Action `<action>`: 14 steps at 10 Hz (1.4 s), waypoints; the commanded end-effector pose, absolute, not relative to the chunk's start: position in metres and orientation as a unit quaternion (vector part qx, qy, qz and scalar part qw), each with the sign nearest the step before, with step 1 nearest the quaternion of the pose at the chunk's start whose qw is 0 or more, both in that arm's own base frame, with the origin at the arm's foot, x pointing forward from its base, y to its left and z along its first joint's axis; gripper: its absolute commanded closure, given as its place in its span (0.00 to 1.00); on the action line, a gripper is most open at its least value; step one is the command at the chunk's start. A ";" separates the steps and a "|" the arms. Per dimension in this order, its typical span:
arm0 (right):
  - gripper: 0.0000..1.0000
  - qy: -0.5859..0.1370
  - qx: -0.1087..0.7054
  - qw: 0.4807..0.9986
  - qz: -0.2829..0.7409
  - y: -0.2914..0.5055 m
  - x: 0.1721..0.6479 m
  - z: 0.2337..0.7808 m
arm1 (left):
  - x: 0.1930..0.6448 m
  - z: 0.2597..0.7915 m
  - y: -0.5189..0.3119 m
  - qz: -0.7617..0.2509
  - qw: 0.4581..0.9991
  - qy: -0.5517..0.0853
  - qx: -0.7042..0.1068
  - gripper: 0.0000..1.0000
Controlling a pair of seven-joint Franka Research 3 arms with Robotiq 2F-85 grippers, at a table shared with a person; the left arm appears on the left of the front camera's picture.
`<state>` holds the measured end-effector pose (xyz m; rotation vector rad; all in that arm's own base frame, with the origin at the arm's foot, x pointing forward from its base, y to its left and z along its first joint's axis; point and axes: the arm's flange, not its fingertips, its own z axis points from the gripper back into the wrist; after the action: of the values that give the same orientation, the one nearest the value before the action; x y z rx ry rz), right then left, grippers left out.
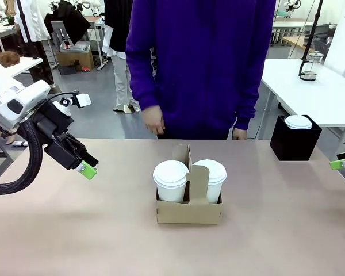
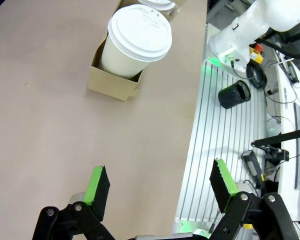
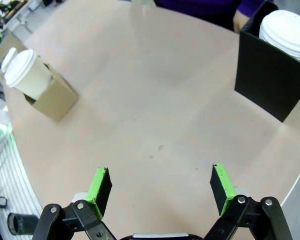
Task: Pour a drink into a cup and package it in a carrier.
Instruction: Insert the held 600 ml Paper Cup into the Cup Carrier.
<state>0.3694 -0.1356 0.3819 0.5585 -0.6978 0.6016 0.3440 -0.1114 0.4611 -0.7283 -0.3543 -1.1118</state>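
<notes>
Brown cardboard carrier (image 1: 188, 208) mid-surface, nearest the front camera, raised handle panel between two lidded white cups (image 1: 171, 180), one in each pocket, both taller than the box. Beige surface (image 1: 75, 230) bare around it. Black box (image 1: 294, 138) at far right, white lids (image 1: 298, 121) stacked inside. Person in purple top (image 1: 201, 63) just behind the carrier, hand (image 1: 154, 121) at the far edge. Left gripper (image 2: 160, 187) off to the left above the surface, jaws wide, holding nothing. Right gripper (image 3: 160, 184) at the right edge, jaws wide, holding nothing.
</notes>
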 end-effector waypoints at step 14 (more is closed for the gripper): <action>0.00 -0.333 0.263 0.859 0.287 -0.137 0.370 0.384 | 0.346 0.462 -0.110 -0.518 0.771 -0.161 -0.333 0.00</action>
<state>0.3695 -0.1355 0.3819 0.5587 -0.6977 0.6019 0.3440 -0.1114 0.4611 -0.7283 -0.3543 -1.1118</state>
